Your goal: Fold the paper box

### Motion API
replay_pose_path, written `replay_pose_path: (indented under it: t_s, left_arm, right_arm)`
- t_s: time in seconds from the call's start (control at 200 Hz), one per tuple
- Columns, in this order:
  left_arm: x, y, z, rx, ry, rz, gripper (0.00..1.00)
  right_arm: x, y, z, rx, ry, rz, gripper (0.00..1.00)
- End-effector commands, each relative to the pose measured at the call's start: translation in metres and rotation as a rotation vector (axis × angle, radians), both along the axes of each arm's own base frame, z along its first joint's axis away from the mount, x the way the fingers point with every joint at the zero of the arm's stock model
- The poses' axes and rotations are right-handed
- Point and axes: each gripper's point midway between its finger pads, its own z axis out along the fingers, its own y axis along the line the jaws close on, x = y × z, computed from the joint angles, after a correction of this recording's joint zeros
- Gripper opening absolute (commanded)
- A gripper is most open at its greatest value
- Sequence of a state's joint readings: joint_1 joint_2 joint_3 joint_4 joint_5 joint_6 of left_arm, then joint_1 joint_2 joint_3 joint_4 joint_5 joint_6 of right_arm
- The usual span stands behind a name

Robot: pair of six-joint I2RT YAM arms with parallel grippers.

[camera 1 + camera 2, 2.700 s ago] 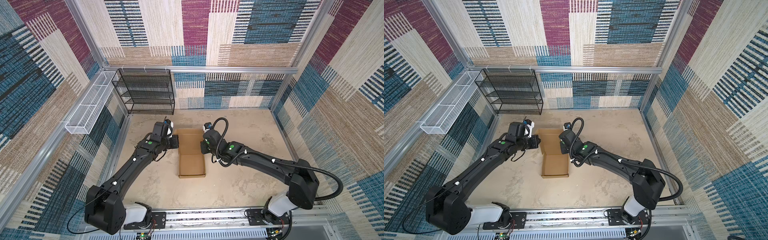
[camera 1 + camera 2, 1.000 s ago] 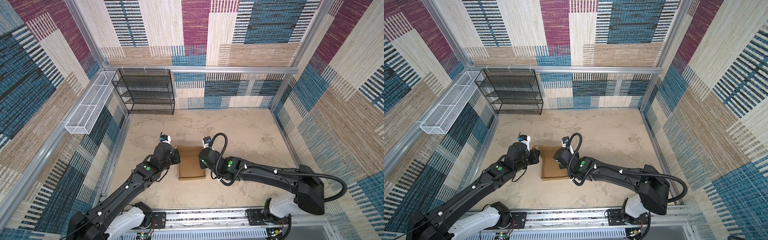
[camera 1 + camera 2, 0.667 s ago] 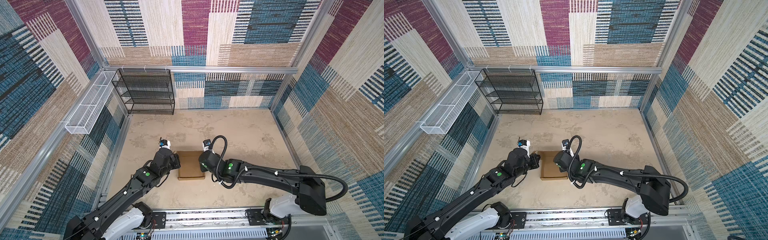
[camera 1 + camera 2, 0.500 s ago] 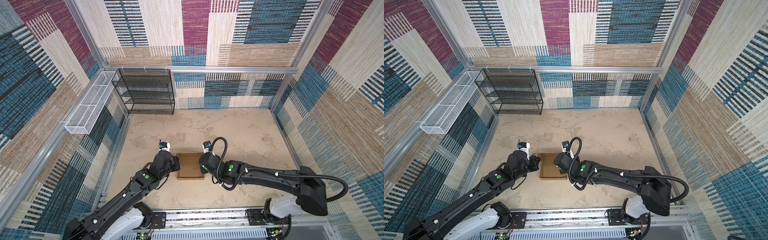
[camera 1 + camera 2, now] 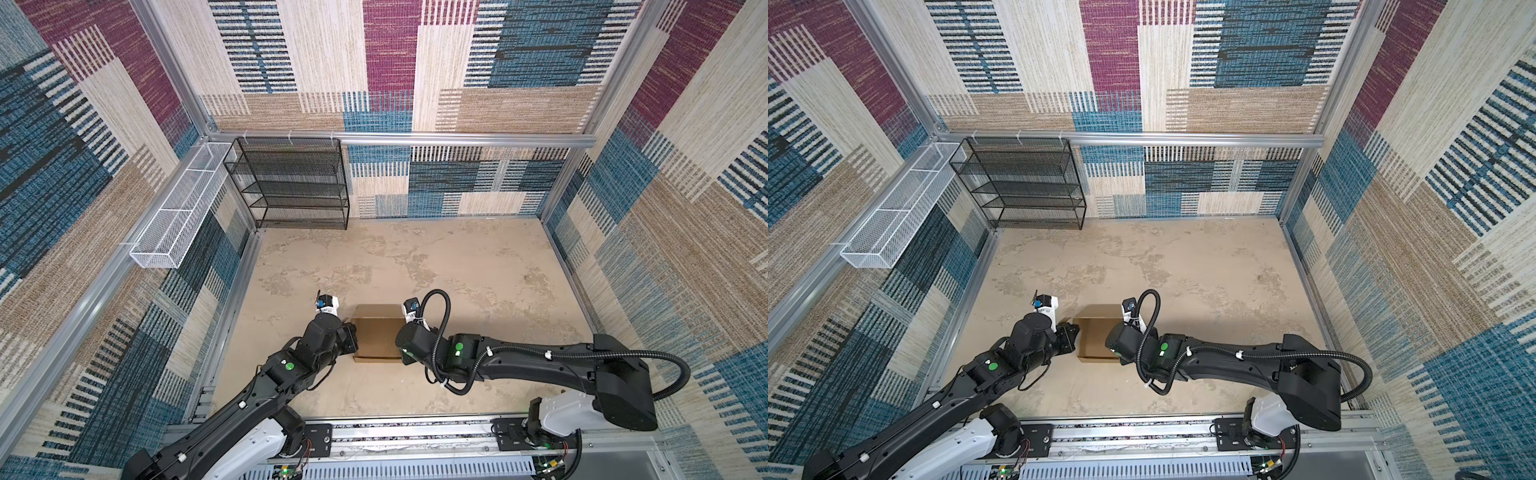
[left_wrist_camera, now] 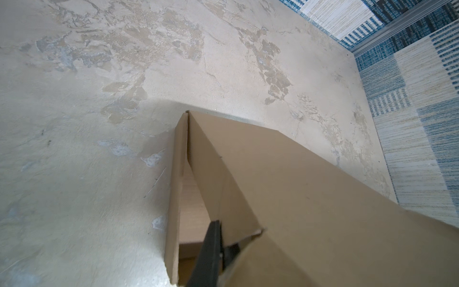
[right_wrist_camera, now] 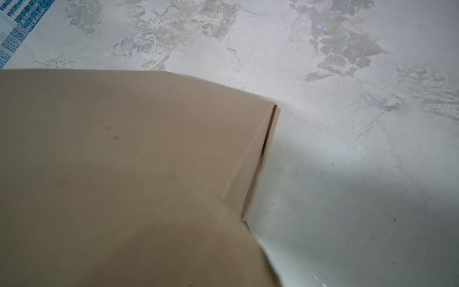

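Both top views show you the paper box [image 5: 377,332] on the table [image 5: 457,270] near its front edge, between both arms. Your left gripper [image 6: 219,249] pinches its side flap; you cannot tell whether your right gripper [image 5: 402,353] stands apart or together.

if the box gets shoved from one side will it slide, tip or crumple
Probably slides rather than tips: the paper box sits low and flat on the table. Its lid would likely flex or spring open, since one side gapes in the left wrist view. Thin, hollow cardboard, so likely light.
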State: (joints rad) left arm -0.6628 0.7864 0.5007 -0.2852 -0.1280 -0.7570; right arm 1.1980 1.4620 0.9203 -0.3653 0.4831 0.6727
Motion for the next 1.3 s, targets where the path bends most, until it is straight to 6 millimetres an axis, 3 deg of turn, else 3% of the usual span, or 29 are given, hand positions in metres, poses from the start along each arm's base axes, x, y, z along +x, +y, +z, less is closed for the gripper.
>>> replay_pose_path:
  t_s: [0.0,0.386,0.571,0.821,0.986,1.102,1.297]
  left_arm:
    - [-0.005,0.006,-0.005,0.011,0.013,0.018,0.09]
    - [-0.013,0.015,-0.016,0.03,0.012,0.028,0.18]
    - [-0.014,0.018,-0.018,0.03,0.007,0.035,0.25]
    - [-0.019,0.019,-0.019,0.03,0.015,0.026,0.31]
    - [-0.025,0.024,-0.02,0.03,0.024,0.03,0.33]
    - [-0.029,0.025,-0.024,0.02,0.041,0.03,0.33]
    - [-0.038,0.039,-0.032,0.039,0.068,0.076,0.33]
  right_arm:
    - [-0.005,0.001,0.005,0.028,-0.013,-0.017,0.29]
    - [-0.03,-0.019,0.012,0.106,-0.008,0.0,0.52]
    - [-0.036,-0.037,0.037,0.147,-0.057,0.042,0.63]
    - [-0.032,-0.045,0.089,0.169,-0.173,0.087,0.65]
    - [-0.021,-0.041,0.128,0.175,-0.277,0.087,0.64]
    - [-0.014,-0.026,0.155,0.19,-0.341,0.103,0.64]
    - [0.012,0.015,0.165,0.153,-0.324,0.134,0.49]
